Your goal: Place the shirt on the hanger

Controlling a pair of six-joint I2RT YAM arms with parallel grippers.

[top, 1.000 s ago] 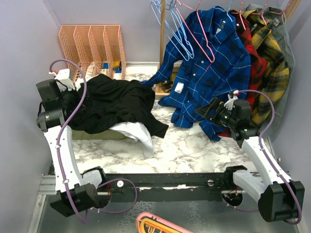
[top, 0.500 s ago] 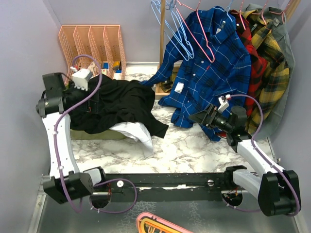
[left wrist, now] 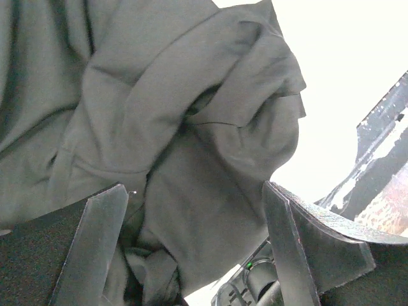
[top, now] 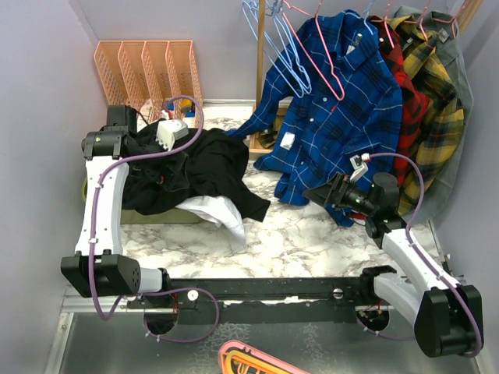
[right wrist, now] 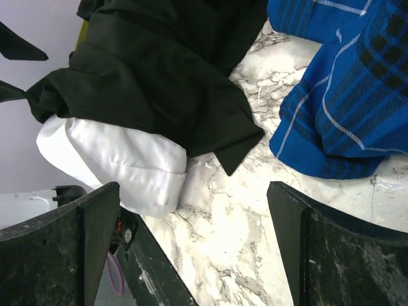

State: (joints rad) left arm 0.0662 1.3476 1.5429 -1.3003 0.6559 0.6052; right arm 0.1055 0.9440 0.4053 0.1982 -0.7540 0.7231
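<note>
"None of it is done yet, is it?"

"Not as far as I can see. The large plain black fabric shirt (top: 199, 160) lies heaped at the middle left of the top view, over a white garment (top: 218, 212). The thin pink wire hanger (top: 312, 58) hangs at the upper middle, in front of a blue plaid shirt (top: 343, 109). It's well apart from the black cloth."

"And the pincers?"

"The left pincer (left wrist: 191, 242) is spread wide right over the black folds. There's cloth between its fingers, but nothing pinched. The right pincer (right wrist: 197, 236) is released too, empty above the marble counter (top: 296, 241)."

"So what's left?"

"Everything, by my judgement: grip the shirt, lift it, bring the hanger in and thread the shoulders."
</note>
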